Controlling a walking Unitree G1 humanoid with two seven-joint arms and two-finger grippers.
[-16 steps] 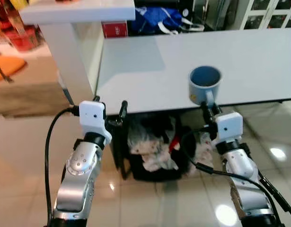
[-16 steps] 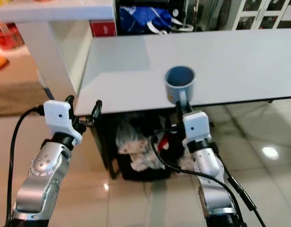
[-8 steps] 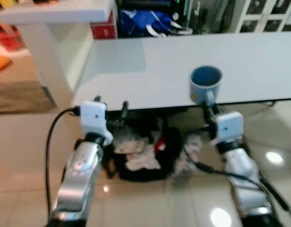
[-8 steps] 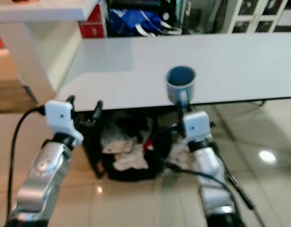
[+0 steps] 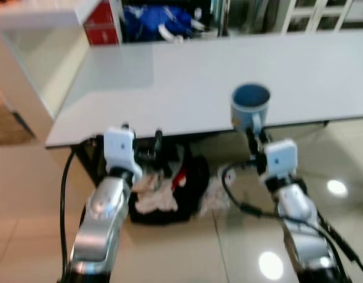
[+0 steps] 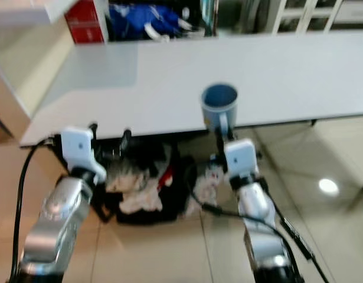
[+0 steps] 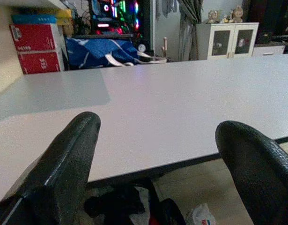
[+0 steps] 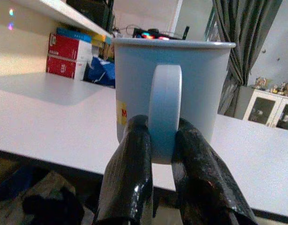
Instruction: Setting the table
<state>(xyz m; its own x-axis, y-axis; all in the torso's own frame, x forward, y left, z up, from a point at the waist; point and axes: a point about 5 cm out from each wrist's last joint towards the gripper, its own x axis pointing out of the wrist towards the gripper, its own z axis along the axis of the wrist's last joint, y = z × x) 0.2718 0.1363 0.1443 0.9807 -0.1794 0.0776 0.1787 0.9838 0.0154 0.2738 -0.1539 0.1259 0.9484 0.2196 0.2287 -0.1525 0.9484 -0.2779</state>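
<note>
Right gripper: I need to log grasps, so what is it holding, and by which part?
The right gripper pinches the light blue ceramic mug by its handle, one black finger on each side.

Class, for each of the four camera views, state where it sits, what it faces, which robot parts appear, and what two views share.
Left eye view: head, looking down at the white rectangular table; both silver arms, right tool.
Right eye view: same scene, shifted sideways.
Left wrist view: along the open left tool, facing the tabletop.
Right wrist view: along the fingers pinching the handle of the blue ceramic mug.
Shared: mug and table appear in eye and right wrist views.
</note>
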